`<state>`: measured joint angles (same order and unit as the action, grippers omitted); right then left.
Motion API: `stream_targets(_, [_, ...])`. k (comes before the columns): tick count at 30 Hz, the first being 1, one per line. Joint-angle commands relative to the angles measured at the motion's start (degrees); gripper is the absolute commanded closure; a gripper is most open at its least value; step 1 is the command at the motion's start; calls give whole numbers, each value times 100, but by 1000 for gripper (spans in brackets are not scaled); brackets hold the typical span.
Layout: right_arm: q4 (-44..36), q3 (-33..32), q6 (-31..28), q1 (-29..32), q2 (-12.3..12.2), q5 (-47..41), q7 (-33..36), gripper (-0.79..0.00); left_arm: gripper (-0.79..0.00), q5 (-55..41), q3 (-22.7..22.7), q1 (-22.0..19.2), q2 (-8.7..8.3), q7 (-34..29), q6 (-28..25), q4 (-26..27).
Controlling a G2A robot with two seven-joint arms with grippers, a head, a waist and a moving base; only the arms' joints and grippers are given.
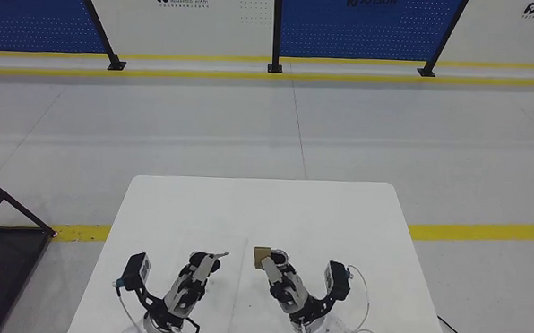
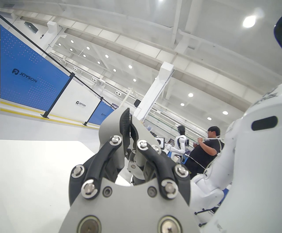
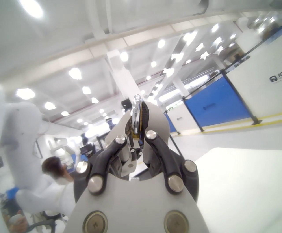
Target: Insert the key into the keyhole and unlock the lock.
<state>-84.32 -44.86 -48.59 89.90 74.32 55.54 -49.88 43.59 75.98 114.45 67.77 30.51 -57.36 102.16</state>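
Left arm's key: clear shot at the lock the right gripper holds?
Likely yes: nothing stands between the key and the lock, held side by side over the table. The lock's facing is unclear.

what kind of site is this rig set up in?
Probably a robotics test hall or factory floor. Blue and white barrier panels line the far side, yellow lines mark the floor, and another humanoid robot stands under a high, lit ceiling.
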Motion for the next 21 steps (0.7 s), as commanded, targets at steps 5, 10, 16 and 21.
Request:
stream_targets(5, [325,156,-351,-239,94,-350,107,0,0,146,-304,-177,47,127,-64,-170])
stream_targets(10, [431,157,-604,-276,125,-435,101,0,0,295,-390,-235,57,220,-64,-231])
stream_targets(16, [452,155,-774,-280,154,-488,216,0,0,413,-423,-243,52,274,-64,-259])
stream_targets(21, [458,130,-820,-260,175,-495,284,0,0,485,-476,-266,54,302,-64,-302])
